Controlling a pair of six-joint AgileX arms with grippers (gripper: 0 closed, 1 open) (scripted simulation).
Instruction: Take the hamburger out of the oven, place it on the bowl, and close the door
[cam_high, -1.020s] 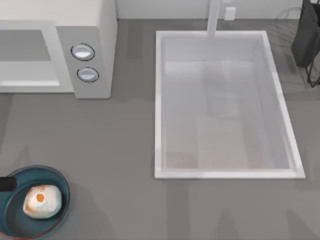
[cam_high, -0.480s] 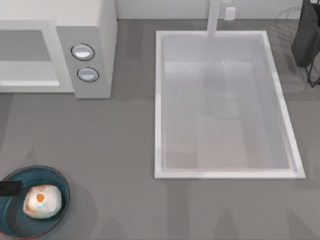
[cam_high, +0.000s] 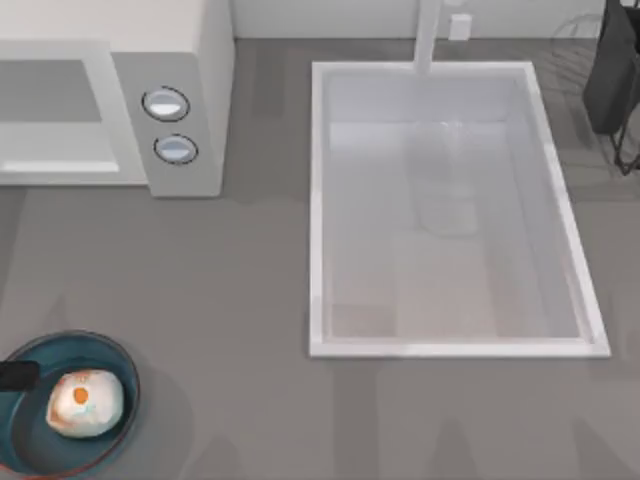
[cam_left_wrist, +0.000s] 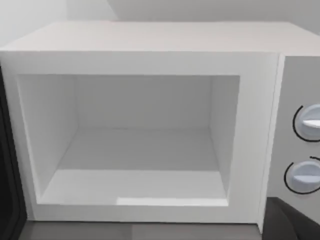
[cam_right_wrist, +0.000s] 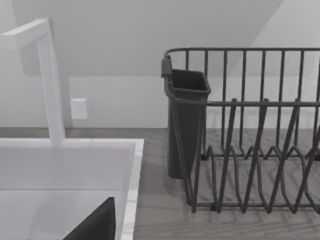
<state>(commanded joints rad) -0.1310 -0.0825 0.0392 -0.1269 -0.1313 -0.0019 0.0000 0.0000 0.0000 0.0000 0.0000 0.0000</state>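
The hamburger (cam_high: 85, 403), a pale bun with orange patches, lies in the dark teal bowl (cam_high: 25, 440) at the front left of the table. A black piece of my left arm (cam_high: 15, 375) pokes in from the left edge, just over the bowl's rim and apart from the hamburger. The white oven (cam_high: 185, 60) stands at the back left. Its cavity (cam_left_wrist: 135, 150) is open and bare in the left wrist view, with two knobs (cam_left_wrist: 305, 150) beside it. A dark strip (cam_left_wrist: 6, 175) at the cavity's side looks like the edge of the open door.
A large white sink (cam_high: 318, 200) with a faucet (cam_high: 428, 35) takes up the middle and right of the table. A dark dish rack (cam_right_wrist: 240, 135) with a cup holder (cam_right_wrist: 185, 120) stands at the back right. Bare grey counter lies between bowl, oven and sink.
The black piece of the left arm has shifted slightly at the left edge. The hamburger has stayed in the same place in the bowl.
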